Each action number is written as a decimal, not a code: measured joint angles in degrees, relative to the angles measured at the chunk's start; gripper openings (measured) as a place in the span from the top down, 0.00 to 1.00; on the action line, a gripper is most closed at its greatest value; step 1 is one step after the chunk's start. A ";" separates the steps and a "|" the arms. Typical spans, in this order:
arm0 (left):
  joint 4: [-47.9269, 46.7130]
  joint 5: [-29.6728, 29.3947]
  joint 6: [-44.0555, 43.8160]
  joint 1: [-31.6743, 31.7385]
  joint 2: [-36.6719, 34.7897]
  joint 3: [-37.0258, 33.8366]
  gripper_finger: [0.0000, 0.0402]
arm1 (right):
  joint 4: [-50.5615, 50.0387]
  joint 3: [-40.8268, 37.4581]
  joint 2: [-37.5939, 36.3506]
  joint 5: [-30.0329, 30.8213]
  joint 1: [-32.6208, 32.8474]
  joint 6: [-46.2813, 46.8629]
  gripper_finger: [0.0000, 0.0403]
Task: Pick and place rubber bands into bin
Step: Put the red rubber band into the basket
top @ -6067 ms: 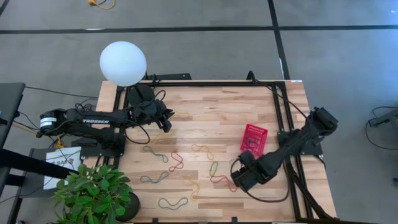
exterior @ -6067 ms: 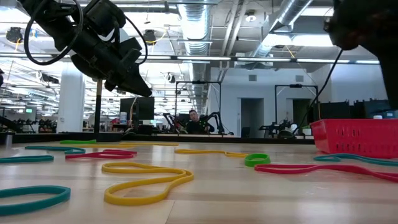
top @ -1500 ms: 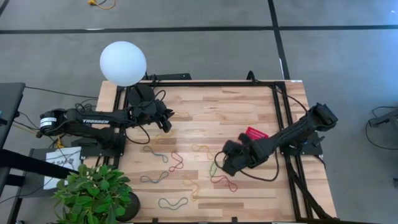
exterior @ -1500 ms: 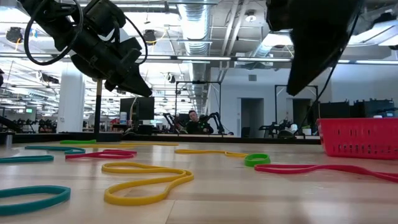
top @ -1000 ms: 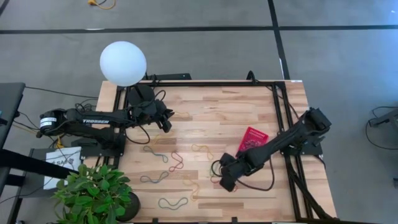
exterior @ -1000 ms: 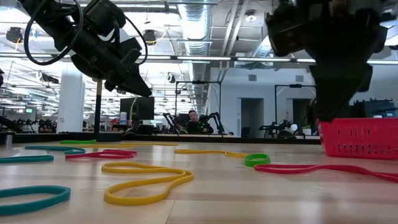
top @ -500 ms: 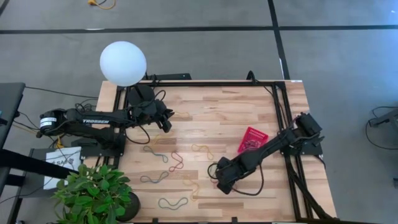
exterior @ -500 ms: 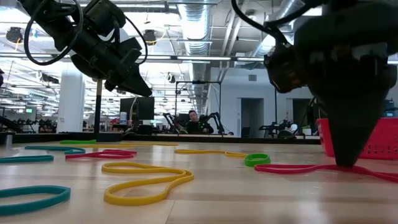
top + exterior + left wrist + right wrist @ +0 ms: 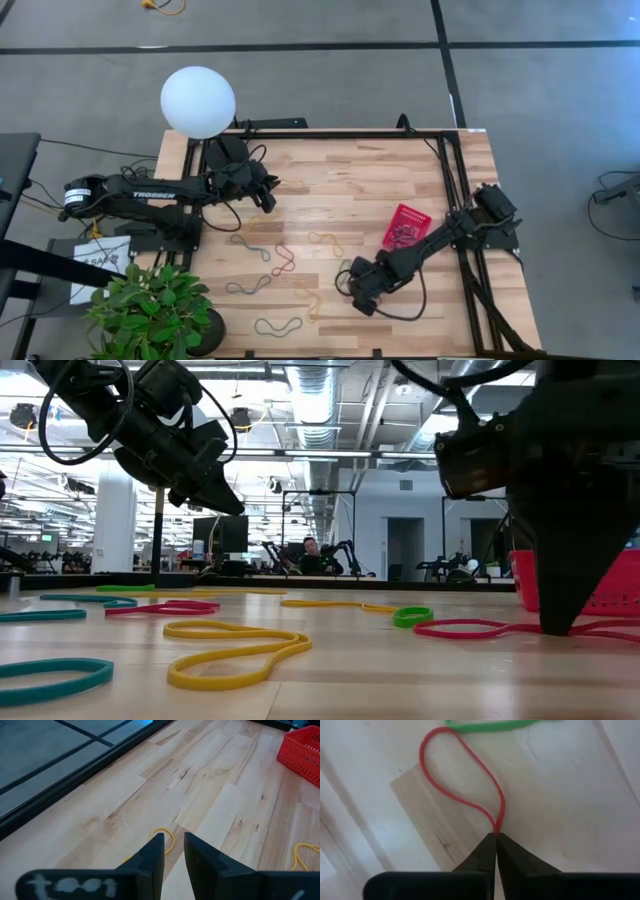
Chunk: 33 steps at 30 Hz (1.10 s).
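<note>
My right gripper stands low over the table's near middle, fingers pointing down, shut on a red rubber band. A green band lies just beyond it. More bands lie flat on the wood: yellow, red, teal, green. The red bin sits on the table right of centre, behind the right gripper. My left gripper hovers over the far-left part, open by a narrow gap, with a yellow band beyond it. My right gripper pinches the red band where its two strands run together at its narrow middle, between the fingertips, from above and pointing down. The rest of the loop lies slack and flat on the wood on both sides of the fingers.
A white globe lamp stands at the far-left corner and a potted plant at the near-left corner. A black frame rail runs along the table's right side. Bare wood shows across the far middle.
My right gripper has come down from above the bin's height until its fingertips reach the table at the red band, drifting slightly toward the near edge. The band's middle at the fingers has been drawn in a little; the rest has stayed flat.
</note>
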 joint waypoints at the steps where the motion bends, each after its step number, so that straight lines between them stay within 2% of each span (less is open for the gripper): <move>1: 0.00 0.00 0.00 -0.02 0.00 0.00 0.84 | 0.11 -0.06 -0.59 0.50 0.04 -0.95 0.98; 5: 0.00 -0.02 0.00 -0.02 0.00 0.00 0.84 | -0.51 -0.31 -4.80 5.36 -0.31 -4.04 0.99; 7: 0.00 -0.02 0.00 -0.01 0.00 0.00 0.84 | -0.85 -0.08 -7.88 12.31 -0.29 -6.08 0.99; 12: 0.00 -0.02 0.02 -0.02 -0.01 0.00 0.84 | -6.94 -0.16 -13.76 35.00 1.40 -6.17 1.00; 14: -0.02 -0.02 0.02 -0.02 0.00 0.00 0.84 | -11.50 -0.09 -16.00 40.75 1.69 -2.99 1.00; 16: -0.03 -0.02 0.11 -0.01 0.00 0.00 0.84 | -18.57 -0.10 -17.76 43.26 1.70 2.71 1.00; 20: -0.20 -0.02 0.35 -0.02 -0.01 0.00 0.84 | -35.17 -0.10 -19.52 42.35 1.54 17.27 1.00; 24: -0.26 -0.02 0.35 0.00 -0.01 0.00 0.84 | -48.96 -0.15 -18.97 32.88 1.13 30.80 1.00; 28: -0.26 -0.02 0.35 -0.02 0.00 0.00 0.84 | -51.58 -0.29 -16.97 22.85 0.83 35.43 1.00; 33: -0.20 -0.17 0.35 0.00 0.00 0.00 0.84 | -49.16 -0.28 -13.99 17.41 0.66 33.23 1.00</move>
